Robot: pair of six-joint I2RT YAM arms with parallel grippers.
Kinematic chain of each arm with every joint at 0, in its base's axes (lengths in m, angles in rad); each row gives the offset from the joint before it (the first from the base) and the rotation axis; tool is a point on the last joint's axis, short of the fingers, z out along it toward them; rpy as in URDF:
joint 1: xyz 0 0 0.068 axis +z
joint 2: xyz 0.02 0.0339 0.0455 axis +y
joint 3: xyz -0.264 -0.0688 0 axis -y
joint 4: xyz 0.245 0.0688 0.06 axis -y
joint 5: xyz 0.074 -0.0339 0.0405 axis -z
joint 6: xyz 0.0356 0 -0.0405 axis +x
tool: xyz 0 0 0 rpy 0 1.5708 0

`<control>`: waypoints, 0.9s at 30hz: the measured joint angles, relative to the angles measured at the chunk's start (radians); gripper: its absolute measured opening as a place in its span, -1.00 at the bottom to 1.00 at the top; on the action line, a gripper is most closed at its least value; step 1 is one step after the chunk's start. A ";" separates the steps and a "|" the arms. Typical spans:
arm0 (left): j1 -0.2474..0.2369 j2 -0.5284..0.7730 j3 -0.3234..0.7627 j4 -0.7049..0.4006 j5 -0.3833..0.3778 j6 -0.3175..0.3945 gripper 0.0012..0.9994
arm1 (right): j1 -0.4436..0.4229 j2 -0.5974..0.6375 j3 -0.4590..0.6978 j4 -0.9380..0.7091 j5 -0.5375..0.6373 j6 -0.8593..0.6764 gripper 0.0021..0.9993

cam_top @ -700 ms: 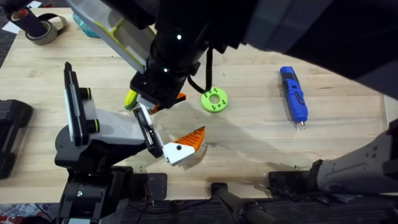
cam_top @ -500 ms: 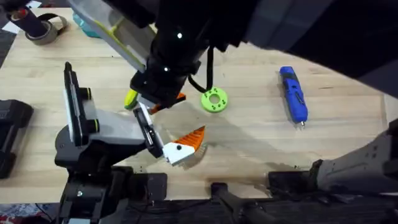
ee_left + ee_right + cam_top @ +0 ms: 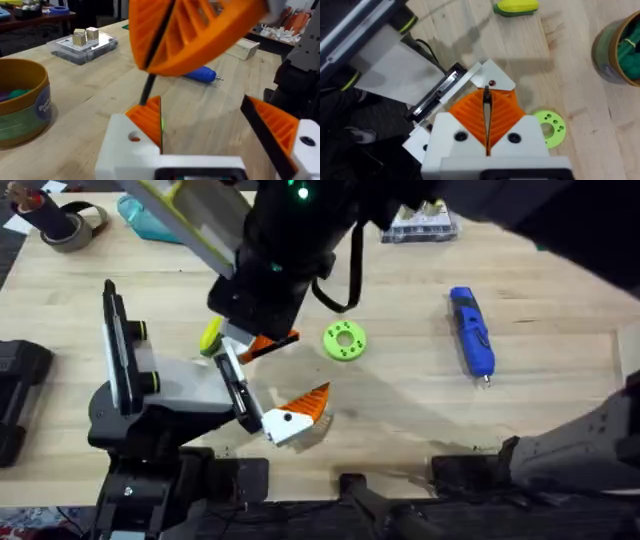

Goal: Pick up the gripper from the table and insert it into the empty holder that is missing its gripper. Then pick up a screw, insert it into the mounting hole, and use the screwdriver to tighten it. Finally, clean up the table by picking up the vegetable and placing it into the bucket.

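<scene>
My right gripper is shut on a thin black screw and hangs just above the white holder on the left arm, close to its mounting hole. The left gripper is open, its white fingers with orange pads spread apart. From overhead, the right arm reaches across and its orange pads sit over the far finger of the left gripper. The blue screwdriver lies at the right. The yellow vegetable rests left of the right gripper. The bucket stands farther off.
A green ring-shaped disc lies beside the right gripper. A clear box of small parts sits at the back. A tape roll is at the back left. The bucket holds green and purple items.
The right arm's body has shifted toward the table's far side, uncovering the clear box. Its gripper stays over the same spot, and the left arm has not moved.
</scene>
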 joint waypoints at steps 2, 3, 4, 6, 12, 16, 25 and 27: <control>0.000 0.000 0.000 0.000 0.000 0.000 0.97 | -0.009 0.000 0.000 0.000 0.000 -0.005 -0.98; 0.000 0.000 0.000 0.000 0.000 0.000 0.97 | -0.015 0.000 0.000 -0.001 0.000 -0.007 -0.98; 0.000 0.000 0.000 0.000 0.000 0.000 0.97 | -0.020 0.000 0.000 -0.004 0.000 -0.009 -0.98; 0.000 0.000 0.000 0.000 0.000 0.000 0.97 | -0.029 0.000 0.000 -0.007 0.000 -0.011 -0.98; 0.000 0.000 0.000 0.001 0.000 0.000 0.98 | -0.035 0.005 0.000 -0.016 0.000 -0.015 -0.98; 0.000 0.000 0.000 0.001 0.000 0.000 0.98 | -0.035 0.031 0.001 -0.029 0.000 -0.017 -0.98; 0.000 0.000 0.000 0.001 0.000 0.000 0.97 | -0.021 0.066 0.002 -0.028 0.000 -0.017 -0.98; 0.000 0.000 0.000 0.001 0.000 0.000 0.97 | -0.011 0.066 0.002 -0.028 0.000 -0.019 -0.98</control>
